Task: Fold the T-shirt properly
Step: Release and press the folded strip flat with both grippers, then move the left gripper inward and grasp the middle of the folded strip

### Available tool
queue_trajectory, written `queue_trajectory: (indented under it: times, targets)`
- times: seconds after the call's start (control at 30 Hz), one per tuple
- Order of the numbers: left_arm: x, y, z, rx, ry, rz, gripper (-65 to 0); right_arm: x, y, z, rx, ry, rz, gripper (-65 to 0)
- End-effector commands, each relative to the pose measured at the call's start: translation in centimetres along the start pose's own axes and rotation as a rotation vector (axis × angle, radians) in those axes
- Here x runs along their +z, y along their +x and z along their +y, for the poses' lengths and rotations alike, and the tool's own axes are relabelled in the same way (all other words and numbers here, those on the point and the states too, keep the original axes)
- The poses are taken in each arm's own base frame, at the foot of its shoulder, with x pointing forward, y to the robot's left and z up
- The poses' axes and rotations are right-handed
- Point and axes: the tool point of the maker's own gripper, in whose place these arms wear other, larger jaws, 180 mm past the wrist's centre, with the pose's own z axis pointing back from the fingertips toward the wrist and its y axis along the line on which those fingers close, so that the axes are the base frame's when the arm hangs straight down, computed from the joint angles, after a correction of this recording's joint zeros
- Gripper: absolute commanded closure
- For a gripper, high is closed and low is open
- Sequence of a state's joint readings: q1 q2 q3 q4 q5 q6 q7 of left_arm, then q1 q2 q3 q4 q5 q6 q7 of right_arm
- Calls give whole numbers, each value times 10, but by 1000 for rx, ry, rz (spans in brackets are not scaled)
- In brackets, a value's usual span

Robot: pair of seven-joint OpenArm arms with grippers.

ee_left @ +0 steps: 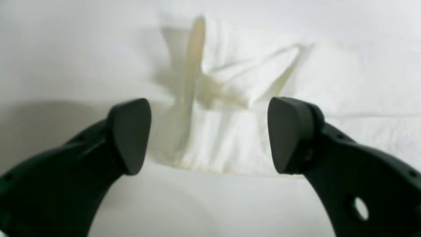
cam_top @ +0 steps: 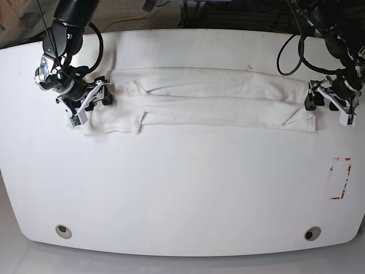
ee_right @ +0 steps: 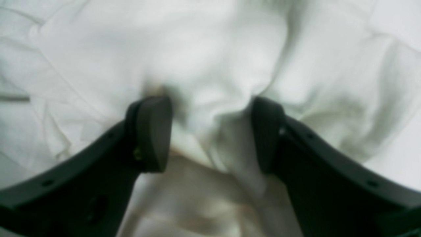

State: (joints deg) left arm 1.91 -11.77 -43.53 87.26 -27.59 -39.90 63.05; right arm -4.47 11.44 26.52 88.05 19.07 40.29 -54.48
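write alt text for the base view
A white T-shirt, folded into a long band, lies across a white table. A black gripper sits at each end: right gripper on the cloth, left gripper just off it.

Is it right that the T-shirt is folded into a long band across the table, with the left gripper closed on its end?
Not quite. The T-shirt does lie as a long band across the table, but the left gripper is open, its jaws wide apart with nothing between them, the shirt's end lying just beyond. The left wrist view shows it.
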Motion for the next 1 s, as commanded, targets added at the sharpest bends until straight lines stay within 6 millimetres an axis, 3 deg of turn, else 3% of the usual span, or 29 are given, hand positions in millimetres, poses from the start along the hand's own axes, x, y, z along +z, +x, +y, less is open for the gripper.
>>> queue_trajectory:
  times: [0.0, 0.33, 0.5, 0.6, 0.67, 0.77, 0.83, 0.97]
  targets:
    - [-2, 16, 4, 8, -8, -43, -522, 3, 5, -6, 12, -20, 0, -365]
    - [-29, 1, 0, 114, -75, 6, -522, 3, 5, -6, 12, -20, 0, -365]
    - [-39, -3, -14, 88, -115, 40, -508, 3, 5, -6, 11, -19, 0, -365]
    - [-41, -3, -17, 81, -123, 45, -385, 0, 4, 0, 1, -7, -5, -365]
    - [-44, -6, -23, 93, -137, 49, -210, -2, 4, 4, -4, 0, -7, -365]
    - [-47, -9, -30, 98, -148, 52, -39, -3, 4, 6, -8, 5, -9, -365]
    - [-47, -10, -31, 100, -152, 51, -4, -3, 4, 7, -9, 6, -9, -365]
    - [-36, -5, -29, 50, -124, 61, 0, -3, 3, 7, -10, 7, -8, -365]
